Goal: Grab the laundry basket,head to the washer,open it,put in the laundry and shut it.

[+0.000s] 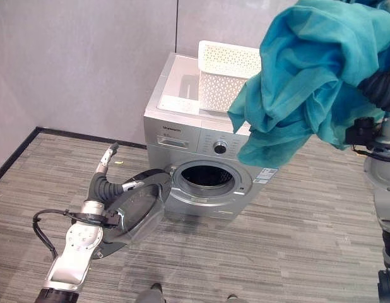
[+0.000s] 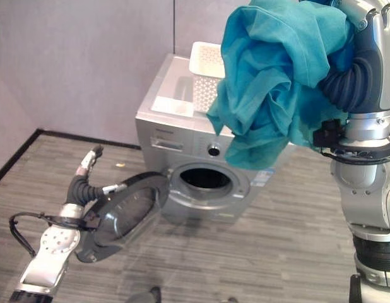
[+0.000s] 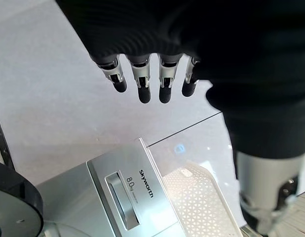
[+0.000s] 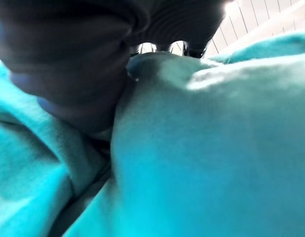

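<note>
Teal laundry (image 1: pixel 308 82) hangs bunched in the air at about 1 o'clock in the head views, up off the floor, above and to the right of the washer (image 1: pixel 195 151). It's draped over the right hand (image 2: pixel 362 60); right wrist view shows cloth packed tight vs the dark cover, fingers buried in it, so can't tell if they're clenched or loose.

Washer sits near centre, 12 o'clock, w/ round door (image 1: pixel 141 205) swung fully open toward 8 o'clock and the drum opening (image 1: pixel 206 177) dark and clear. White laundry basket (image 1: pixel 226 76) stands upright on the washer top, toward its right rear; contents not visible from here.

Left hand (image 1: pixel 106 161) is at 9 o'clock, just behind the open door's rim, fingers straight and relaxed per left wrist view, gripping nothing. Whether it touches the door is unclear.

Step in hand, by my read: loading. Basket delivered, door open, cloth not yet in.

Next move prob. needs right arm lowered and brought in toward 6 o'clock of the cloth, down to drum mouth, w/ trailing folds pushed fully inside so nothing snags the door seal. Then left hand swings the door shut.
</note>
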Available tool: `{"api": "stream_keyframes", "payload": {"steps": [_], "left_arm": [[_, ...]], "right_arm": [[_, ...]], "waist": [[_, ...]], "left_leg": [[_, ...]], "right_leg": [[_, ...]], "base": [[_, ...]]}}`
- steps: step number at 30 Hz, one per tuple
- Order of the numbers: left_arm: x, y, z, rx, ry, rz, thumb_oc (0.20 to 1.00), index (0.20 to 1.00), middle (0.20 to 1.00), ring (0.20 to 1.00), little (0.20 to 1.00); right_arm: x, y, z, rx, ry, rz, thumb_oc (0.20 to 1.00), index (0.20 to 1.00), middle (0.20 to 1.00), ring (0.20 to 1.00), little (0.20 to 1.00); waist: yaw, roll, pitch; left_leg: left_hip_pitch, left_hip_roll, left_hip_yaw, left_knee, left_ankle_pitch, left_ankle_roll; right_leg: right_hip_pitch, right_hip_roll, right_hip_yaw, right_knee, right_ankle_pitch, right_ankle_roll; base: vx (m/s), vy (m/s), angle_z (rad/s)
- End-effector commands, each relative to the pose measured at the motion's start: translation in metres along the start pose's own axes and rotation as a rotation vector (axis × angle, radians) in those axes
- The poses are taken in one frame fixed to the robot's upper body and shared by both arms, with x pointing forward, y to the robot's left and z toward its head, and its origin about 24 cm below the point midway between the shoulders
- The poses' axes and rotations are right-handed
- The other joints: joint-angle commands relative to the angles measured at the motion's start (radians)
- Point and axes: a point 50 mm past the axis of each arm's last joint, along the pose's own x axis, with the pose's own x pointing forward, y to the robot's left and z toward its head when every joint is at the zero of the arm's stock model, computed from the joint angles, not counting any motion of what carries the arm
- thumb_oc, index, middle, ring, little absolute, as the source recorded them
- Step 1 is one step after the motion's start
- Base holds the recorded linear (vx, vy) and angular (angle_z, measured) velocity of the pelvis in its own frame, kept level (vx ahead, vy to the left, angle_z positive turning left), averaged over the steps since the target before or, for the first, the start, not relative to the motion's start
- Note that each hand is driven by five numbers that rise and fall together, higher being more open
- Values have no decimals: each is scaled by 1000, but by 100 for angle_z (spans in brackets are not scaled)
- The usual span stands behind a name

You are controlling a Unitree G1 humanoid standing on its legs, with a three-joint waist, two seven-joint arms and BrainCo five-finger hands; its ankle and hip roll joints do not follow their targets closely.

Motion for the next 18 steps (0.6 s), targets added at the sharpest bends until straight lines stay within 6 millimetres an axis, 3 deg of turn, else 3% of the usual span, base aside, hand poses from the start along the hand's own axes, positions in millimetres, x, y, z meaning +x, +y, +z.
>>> {"api": "stream_keyframes", "payload": {"steps": [1, 11, 18], "left_arm": [[-1, 1, 33, -87, -168, -6, 1000, 1000, 1000, 1000, 1000], [8, -23, 52, -203, -233, -115, 1000, 1000, 1000, 1000, 1000], [20, -61, 66, -356, -252, -253, 1000, 1000, 1000, 1000, 1000]], "right_arm": [[12, -2, 1, 48, -9, -18, 200, 200, 200, 200, 200], [10, 9, 11, 168, -45, 65, 200, 200, 200, 200, 200], [12, 13, 22, 247, -88, 78, 200, 200, 200, 200, 200]], "waist": [[17, 34, -30], [-6, 43, -8], [-25, 40, 42]], "left_leg": [[118, 16, 3, -100, -117, 38], [113, 65, -12, -138, -71, 2], [54, 99, -21, -132, -43, -19]], "right_leg": [[-62, -10, 15, 34, 63, 36], [-52, 34, -23, 1, -11, 18], [-86, 66, -25, -7, -26, -2]], "base": [[35, -66, 7], [-4, -76, 7], [-83, -67, 8]]}}
